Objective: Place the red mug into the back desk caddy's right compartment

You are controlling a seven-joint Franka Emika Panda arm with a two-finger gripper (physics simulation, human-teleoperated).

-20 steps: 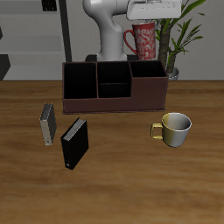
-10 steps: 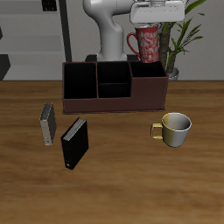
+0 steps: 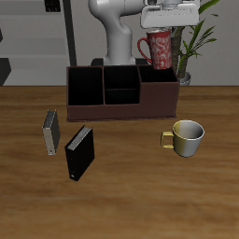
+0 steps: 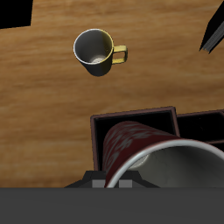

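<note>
- Nearest the front edge of the desk (image 3: 131, 201), a black book-like box (image 3: 79, 152) stands upright, with a smaller grey box (image 3: 50, 133) just behind it and off to one side.
- A yellow-cream mug (image 3: 187, 137) sits upright on the wood, well apart from the boxes, between the front edge and the caddy; its handle points toward the boxes.
- Farther back, the back desk caddy (image 3: 121, 91) lies lengthwise; its black sections hold nothing visible.
- The right compartment (image 3: 158, 86) is the wide end section nearest the yellow-cream mug.
- Above that section, clear of its walls, the red mug (image 3: 156, 49) hangs tilted, pinched by the pincer (image 3: 168, 28).
- In the wrist view the red mug's grey-white rim (image 4: 179, 166) looms above the open compartment.
</note>
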